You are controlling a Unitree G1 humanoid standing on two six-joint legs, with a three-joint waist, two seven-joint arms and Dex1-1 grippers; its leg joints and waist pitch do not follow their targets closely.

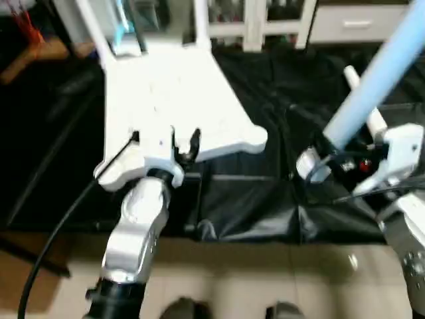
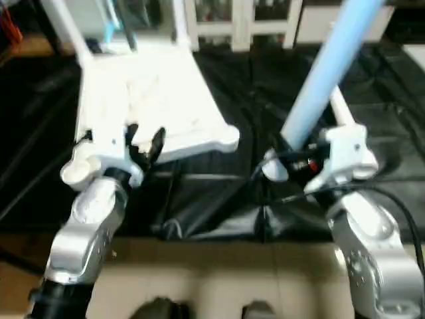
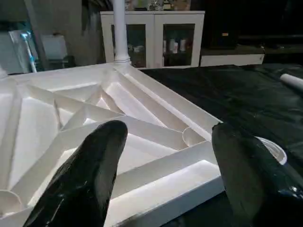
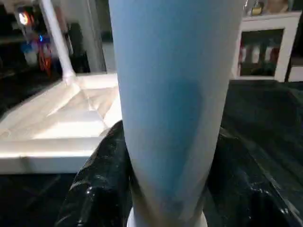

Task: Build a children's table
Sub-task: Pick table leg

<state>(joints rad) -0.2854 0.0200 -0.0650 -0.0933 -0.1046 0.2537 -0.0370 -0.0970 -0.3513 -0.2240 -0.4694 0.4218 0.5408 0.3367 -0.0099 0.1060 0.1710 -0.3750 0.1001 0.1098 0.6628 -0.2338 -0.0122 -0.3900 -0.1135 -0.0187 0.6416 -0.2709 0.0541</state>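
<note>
White plastic table top (image 1: 172, 100) lies ribs-up on black sheeting (image 1: 279, 199), sockets exposed for legs, two already standing at the far corners; left end effector (image 1: 165, 141) hovers open over the near edge; right end effector (image 2: 302, 158) clamps a leg (image 2: 325, 73) upright, likely for a near socket

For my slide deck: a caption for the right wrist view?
Right gripper holds a table leg between its fingers, with the upturned tabletop beyond.
</note>
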